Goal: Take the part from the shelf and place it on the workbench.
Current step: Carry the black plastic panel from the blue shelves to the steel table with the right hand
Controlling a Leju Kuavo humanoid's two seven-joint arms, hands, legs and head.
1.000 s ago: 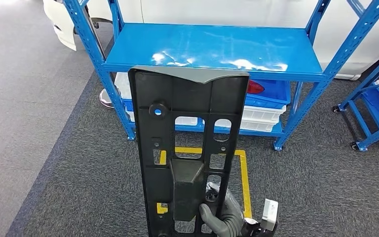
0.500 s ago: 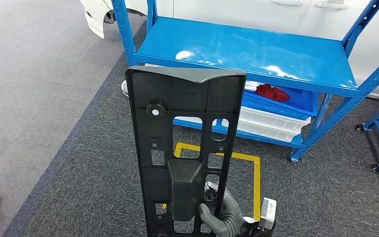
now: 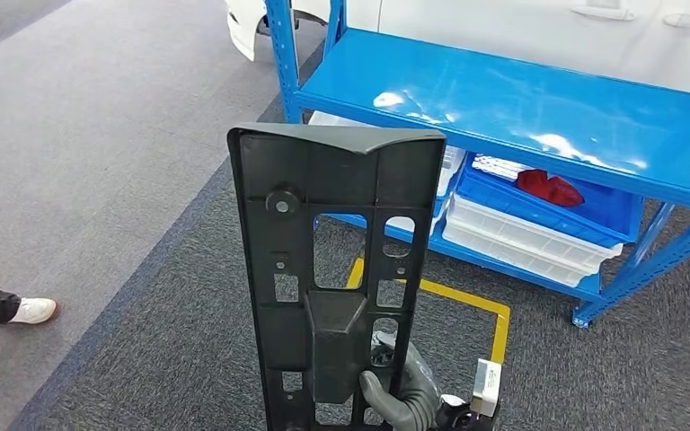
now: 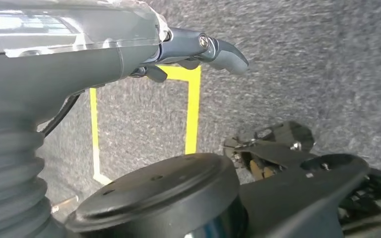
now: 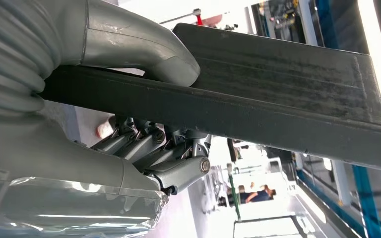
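- Head view: the right robot hand (image 3: 402, 395) grips the part (image 3: 337, 269) near its lower end, thumb wrapped over the front face and fingers behind it.
- The part is a long black plastic panel with cut-out holes, held upright; its long axis runs straight up from the robot hand, and its curved lip is the top end, farthest from the hand.
- Its ribbed face, with a raised block just above the thumb, is turned toward the camera.
- Beyond the part, up and to the right of the robot hand, stands the blue shelf (image 3: 539, 99), with white bins (image 3: 521, 235) and a red item (image 3: 550, 189) on its lower level.
- A yellow floor marking (image 3: 467, 301) lies on the carpet behind the robot hand; a person's white shoe (image 3: 31, 311) is far off to its left.
- Left wrist view: the left robot hand (image 4: 188, 49) hangs over the carpet and the yellow marking, its fingers curled in around nothing.
- Right wrist view: the right robot hand (image 5: 149, 114) is clamped on the part (image 5: 287, 99), grey thumb on one face, darker fingers on the other; the part's long axis runs away from the hand.
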